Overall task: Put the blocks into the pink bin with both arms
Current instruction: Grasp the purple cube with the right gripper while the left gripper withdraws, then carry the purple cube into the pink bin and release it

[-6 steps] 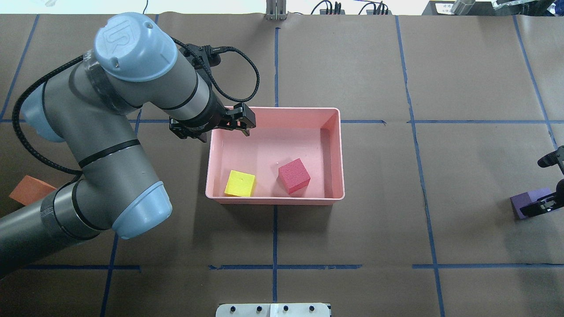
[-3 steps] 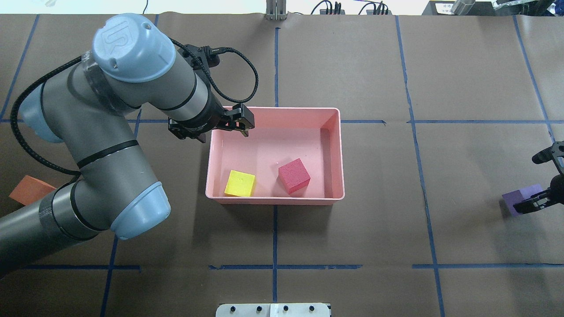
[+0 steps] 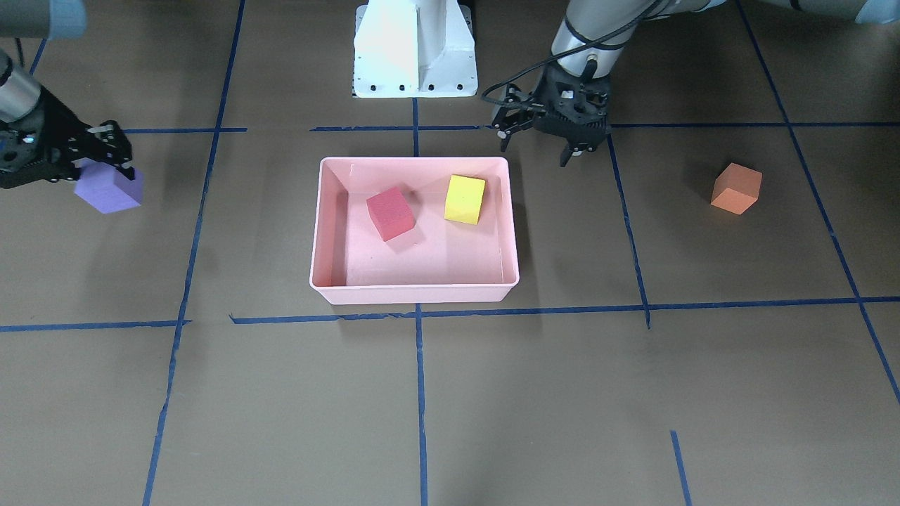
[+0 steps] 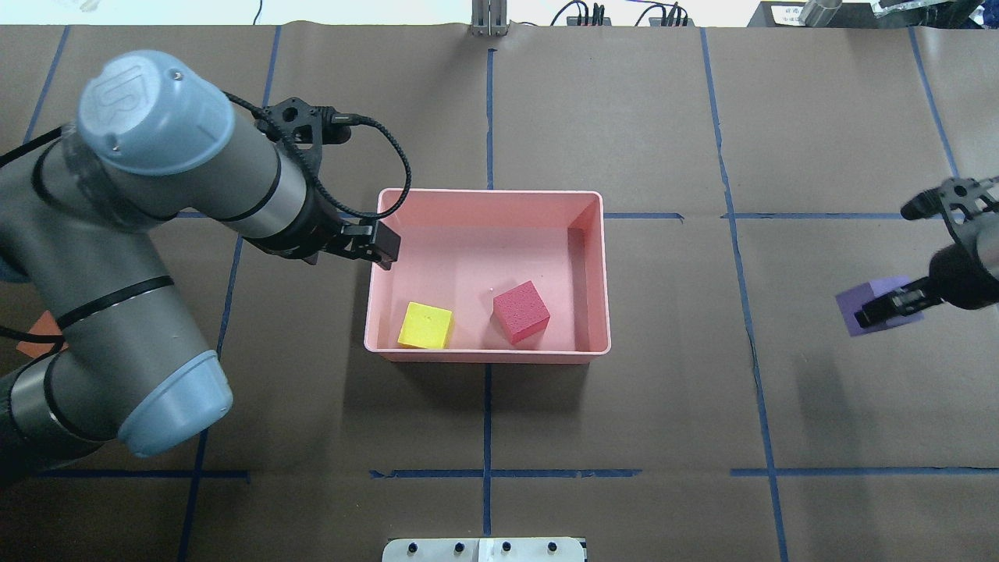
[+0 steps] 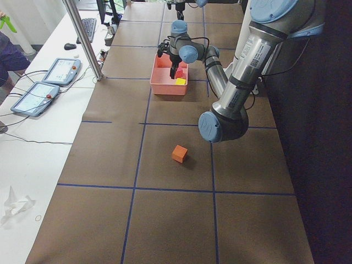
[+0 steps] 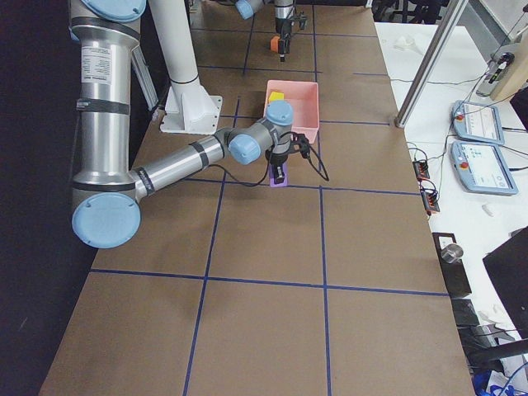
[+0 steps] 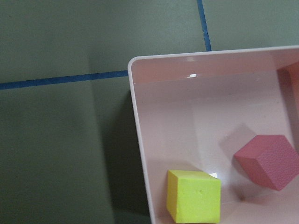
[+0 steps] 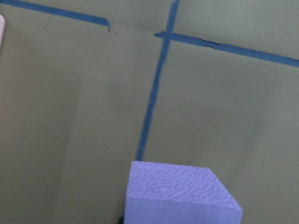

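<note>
Because the purple foam cube (image 4: 857, 300) is judged light, compressible and grippy, the right gripper (image 4: 878, 311) clamps opposing flat faces; left gripper (image 3: 534, 154): spread, empty, beside the pink bin (image 3: 415, 295).

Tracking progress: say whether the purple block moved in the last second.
Yes. The purple block, in the right gripper, shifted left toward the pink bin, overhead.
</note>
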